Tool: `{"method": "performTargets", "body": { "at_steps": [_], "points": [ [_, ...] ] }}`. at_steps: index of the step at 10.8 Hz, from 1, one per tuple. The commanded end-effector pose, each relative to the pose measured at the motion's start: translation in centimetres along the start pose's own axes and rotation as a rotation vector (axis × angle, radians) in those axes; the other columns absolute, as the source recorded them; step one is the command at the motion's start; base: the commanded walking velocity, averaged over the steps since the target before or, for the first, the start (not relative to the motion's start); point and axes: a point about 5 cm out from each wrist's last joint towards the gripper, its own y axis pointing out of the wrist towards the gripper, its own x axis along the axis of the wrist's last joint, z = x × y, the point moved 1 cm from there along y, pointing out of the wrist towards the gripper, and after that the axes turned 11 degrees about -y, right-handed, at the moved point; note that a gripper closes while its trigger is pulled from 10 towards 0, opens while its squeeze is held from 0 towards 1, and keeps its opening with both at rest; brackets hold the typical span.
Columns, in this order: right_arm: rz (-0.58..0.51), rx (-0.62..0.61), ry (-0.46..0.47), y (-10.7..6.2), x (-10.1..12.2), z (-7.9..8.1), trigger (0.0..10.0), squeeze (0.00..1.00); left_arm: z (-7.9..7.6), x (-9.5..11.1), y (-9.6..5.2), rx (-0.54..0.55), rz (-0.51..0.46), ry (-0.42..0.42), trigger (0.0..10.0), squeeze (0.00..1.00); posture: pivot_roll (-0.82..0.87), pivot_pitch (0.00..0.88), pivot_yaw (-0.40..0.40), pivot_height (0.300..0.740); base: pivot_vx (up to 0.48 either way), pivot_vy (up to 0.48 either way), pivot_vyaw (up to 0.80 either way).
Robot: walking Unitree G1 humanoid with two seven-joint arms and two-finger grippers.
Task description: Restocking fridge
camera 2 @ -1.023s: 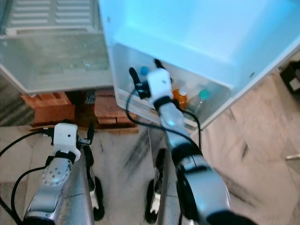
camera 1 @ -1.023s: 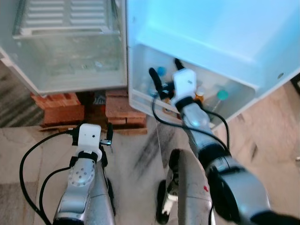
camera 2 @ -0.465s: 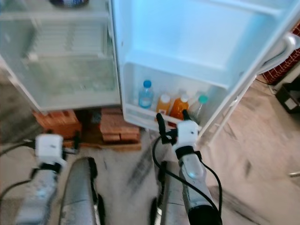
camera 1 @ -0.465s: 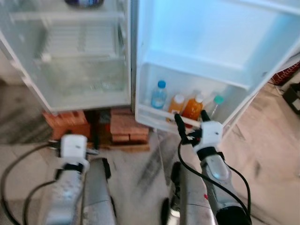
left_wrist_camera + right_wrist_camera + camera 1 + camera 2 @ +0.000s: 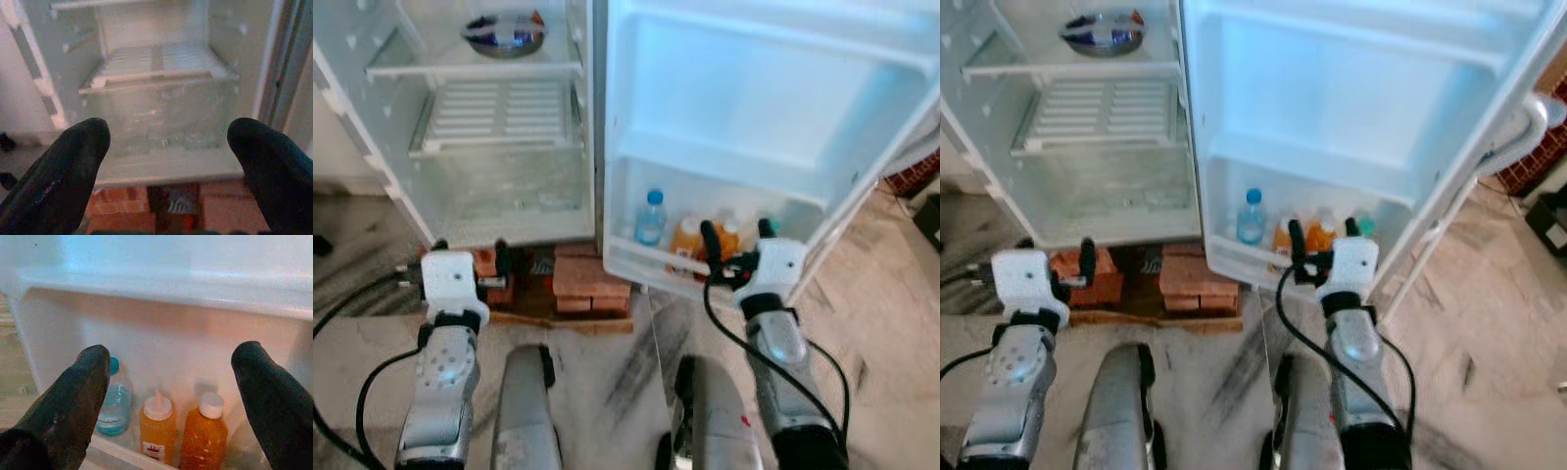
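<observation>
Fridge (image 5: 499, 147) open ahead of both grippers, on bricks (image 5: 587, 279) over marbled floor (image 5: 1469, 313). Door (image 5: 754, 108) swung wide, straight ahead of right gripper (image 5: 736, 257) and above it. Bottom door shelf (image 5: 651, 274) just beyond right gripper's fingertips, holding bottles in a row. Clear drawer (image 5: 161, 105) low in cabinet, ahead of left gripper (image 5: 468, 262); slatted shelf (image 5: 499, 117) above that drawer; bowl (image 5: 504, 31) higher up on top shelf, well beyond left gripper. Water bottle (image 5: 115, 401) with blue cap beyond right gripper's one finger; two orange bottles (image 5: 181, 428) side by side straight ahead between both fingers; green-capped bottle (image 5: 1363, 227) at far end of row, partly hidden behind right gripper. Left gripper spread wide, empty, raised before cabinet's bottom edge. Right gripper likewise spread wide, empty, touching nothing, pointed into door shelf.
</observation>
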Motion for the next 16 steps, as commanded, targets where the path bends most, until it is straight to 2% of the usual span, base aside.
{"method": "performTargets", "body": {
  "at_steps": [1, 2, 3, 8, 13, 16],
  "points": [
    [-0.008, -0.005, 0.002, -0.1, 0.4, -0.2, 10.0, 0.00, -0.2, 0.3, 0.1, -0.002, -0.005, -0.008, 10.0, 0.00, 0.17, 0.046, -0.052, 0.624, 0.000, 0.000, 0.00],
    [-0.006, 0.005, -0.012, -0.3, 0.7, 0.0, 10.0, 0.00, -0.4, 0.2, -0.5, -0.015, 0.008, -0.008, 10.0, 0.00, 0.17, 0.035, -0.051, 0.643, 0.000, 0.000, 0.00],
    [0.005, -0.019, -0.022, -0.2, 0.7, -0.9, 10.0, 0.00, 0.5, -0.4, -0.7, 0.002, 0.034, 0.004, 10.0, 0.00, 0.17, 0.026, -0.057, 0.662, 0.000, 0.000, 0.00],
    [0.097, -0.059, -0.047, -0.9, -0.5, -1.6, 10.0, 0.00, 0.7, -0.9, -0.7, 0.024, 0.062, 0.047, 10.0, 0.00, 0.16, 0.020, -0.069, 0.740, 0.000, 0.000, 0.00],
    [0.146, -0.076, -0.033, -1.2, -1.2, -1.4, 10.0, 0.00, -0.7, -1.7, -0.6, -0.019, 0.089, 0.028, 10.0, 0.00, 0.14, 0.021, -0.066, 0.740, 0.000, 0.000, 0.00],
    [0.155, -0.068, -0.029, -0.9, -1.4, -1.3, 10.0, 0.00, -1.1, -1.6, -0.1, -0.030, 0.079, 0.027, 10.0, 0.00, 0.15, 0.010, -0.066, 0.740, -0.292, 0.000, 0.00]
  ]
}}
